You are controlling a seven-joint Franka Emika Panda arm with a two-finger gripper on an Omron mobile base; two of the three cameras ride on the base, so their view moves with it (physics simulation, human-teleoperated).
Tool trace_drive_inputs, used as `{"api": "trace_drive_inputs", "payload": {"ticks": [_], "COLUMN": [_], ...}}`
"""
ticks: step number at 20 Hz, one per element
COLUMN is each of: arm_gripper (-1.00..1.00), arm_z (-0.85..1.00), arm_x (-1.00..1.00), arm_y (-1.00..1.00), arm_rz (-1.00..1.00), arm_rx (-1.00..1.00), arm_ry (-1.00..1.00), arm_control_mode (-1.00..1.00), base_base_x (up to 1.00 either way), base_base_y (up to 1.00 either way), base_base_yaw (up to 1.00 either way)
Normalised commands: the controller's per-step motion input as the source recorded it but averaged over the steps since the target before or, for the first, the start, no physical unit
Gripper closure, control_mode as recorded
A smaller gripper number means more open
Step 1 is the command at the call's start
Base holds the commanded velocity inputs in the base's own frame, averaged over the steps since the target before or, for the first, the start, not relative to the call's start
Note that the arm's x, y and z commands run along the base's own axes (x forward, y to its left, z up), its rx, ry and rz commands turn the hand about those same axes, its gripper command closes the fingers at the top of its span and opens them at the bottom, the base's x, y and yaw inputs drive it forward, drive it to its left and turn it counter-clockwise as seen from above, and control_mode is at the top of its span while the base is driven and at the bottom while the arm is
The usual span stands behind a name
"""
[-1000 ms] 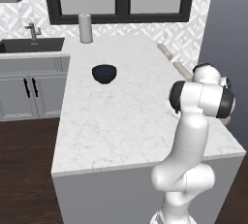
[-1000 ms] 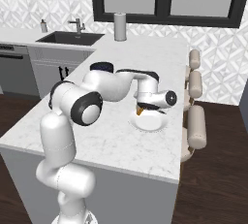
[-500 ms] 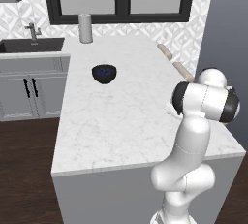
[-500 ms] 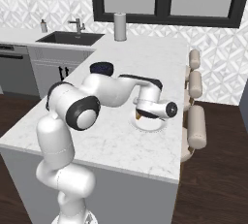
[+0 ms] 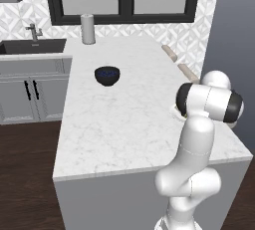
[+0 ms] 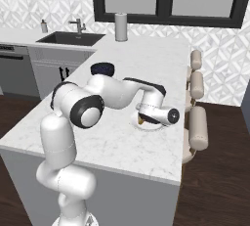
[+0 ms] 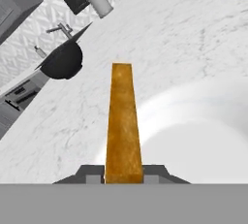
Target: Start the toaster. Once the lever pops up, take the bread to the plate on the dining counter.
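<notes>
My gripper (image 7: 123, 172) is shut on the bread (image 7: 123, 121), a golden-tan slice seen edge-on between the two dark fingertips (image 7: 92, 173). It hangs low over the white plate (image 7: 203, 126), which lies on the marble dining counter (image 7: 184, 34). In the right base view the hand (image 6: 156, 113) is bent down over the plate (image 6: 146, 125) near the counter's right edge, with a bit of the bread (image 6: 141, 120) showing under it. Whether the bread touches the plate I cannot tell. The toaster and its lever are out of view.
A dark blue bowl (image 5: 107, 75) sits mid-counter, left of the hand. A paper towel roll (image 5: 87, 29) stands at the far end by the window. The sink (image 6: 68, 37) lies to the left. Padded stools (image 6: 197, 127) line the counter's right side.
The hand has sunk lower over the plate with the bread still held, and the wrist has turned. The elbow has shifted a little to the right in the left base view.
</notes>
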Motion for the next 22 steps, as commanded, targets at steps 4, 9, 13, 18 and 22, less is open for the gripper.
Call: {"api": "trace_drive_inputs", "payload": {"ticks": [4,9,13,18,22], "arm_gripper": [1.0,-1.0,-1.0,-1.0,-1.0], "arm_z": [-0.13,0.0,0.03,0.07,0.07], "arm_x": [0.01,0.0,0.0,0.0,0.0], "arm_y": [-0.09,0.0,0.0,0.0,0.0], "arm_rz": [0.0,0.0,0.0,0.0,0.0], "arm_rx": [0.0,0.0,-0.05,-0.1,-0.27], "arm_ry": [0.0,0.01,0.02,0.01,0.15], "arm_control_mode": [-1.0,-1.0,-1.0,-1.0,-1.0], "base_base_x": [0.0,0.0,0.0,0.0,0.0], "base_base_y": [0.0,0.0,0.0,0.0,0.0], "base_base_yaw": [0.0,0.0,0.0,0.0,0.0]}}
